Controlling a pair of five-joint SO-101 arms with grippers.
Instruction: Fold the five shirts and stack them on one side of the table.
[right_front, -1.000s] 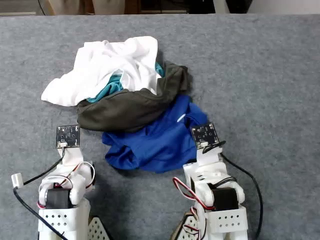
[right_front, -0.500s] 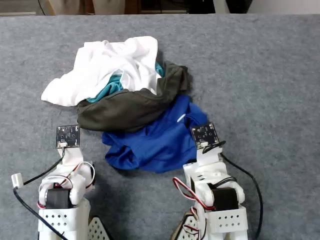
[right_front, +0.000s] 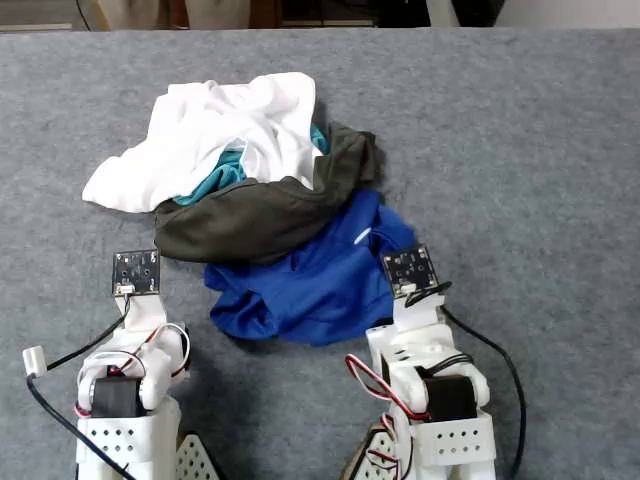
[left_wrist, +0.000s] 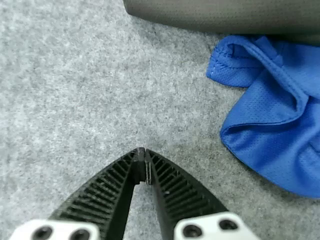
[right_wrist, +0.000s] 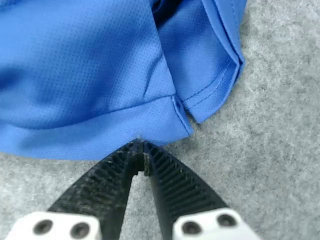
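Observation:
A heap of crumpled shirts lies mid-table: a white shirt (right_front: 225, 130) at the back, a teal shirt (right_front: 215, 178) peeking from under it, a dark olive shirt (right_front: 265, 210) in the middle and a blue shirt (right_front: 310, 280) in front. My left gripper (left_wrist: 141, 162) is shut and empty over bare carpet, with the blue shirt (left_wrist: 270, 125) and the olive shirt (left_wrist: 220, 15) off to one side. Just at the hem of the blue shirt (right_wrist: 100, 75) my right gripper (right_wrist: 141, 152) is shut, holding nothing. Both arms sit folded near the front edge, the left arm (right_front: 135, 290) and the right arm (right_front: 412, 285).
The table is covered in grey carpet (right_front: 520, 150), with open room on the right half and at the far left. Cables (right_front: 490, 350) trail beside the arm bases.

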